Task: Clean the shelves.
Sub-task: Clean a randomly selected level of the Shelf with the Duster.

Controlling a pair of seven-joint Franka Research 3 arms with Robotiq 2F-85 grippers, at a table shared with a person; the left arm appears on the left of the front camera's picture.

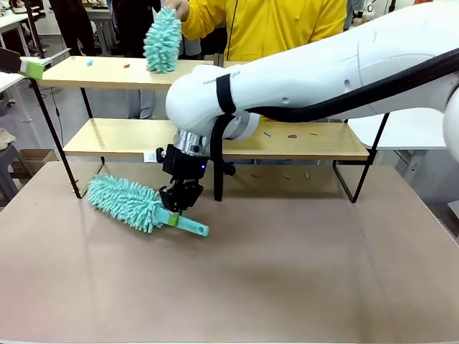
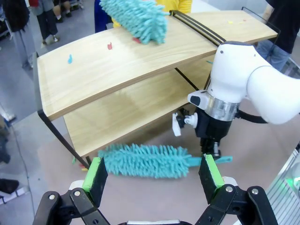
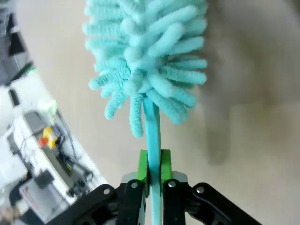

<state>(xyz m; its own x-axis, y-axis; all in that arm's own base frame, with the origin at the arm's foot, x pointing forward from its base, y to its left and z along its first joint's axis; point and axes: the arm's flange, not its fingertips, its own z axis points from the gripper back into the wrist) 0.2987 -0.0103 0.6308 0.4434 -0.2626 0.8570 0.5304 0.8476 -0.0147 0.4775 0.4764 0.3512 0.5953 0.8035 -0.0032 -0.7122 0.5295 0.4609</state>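
The right gripper (image 1: 175,209) is pinched tight on the thin turquoise handle (image 3: 152,131) of a duster (image 1: 125,203), its green pads pressed against the handle on both sides, just behind the fluffy head. The duster is held just above the brown table (image 1: 287,272), its head pointing to the robot's left and the end of the handle sticking out past the gripper toward the near side. The left gripper (image 2: 153,173) hangs higher up with its pads spread wide apart and nothing between them. Faint grey lettering on the right arm (image 1: 308,72) near its black strap is too small to read, and so is a small white label (image 1: 150,156) on the front edge of the lower board. The shelves (image 1: 115,72) stand on the far half of the table, just behind the duster: two long light-wood boards, one above the other, in a thin black metal frame with slanted end legs and a black post (image 1: 217,188) in the middle. Small coloured scraps (image 1: 292,135) lie scattered on both boards. At the far side a person in a yellow top (image 1: 272,25) holds a second duster (image 1: 163,39) of the same turquoise, head down on the top board.
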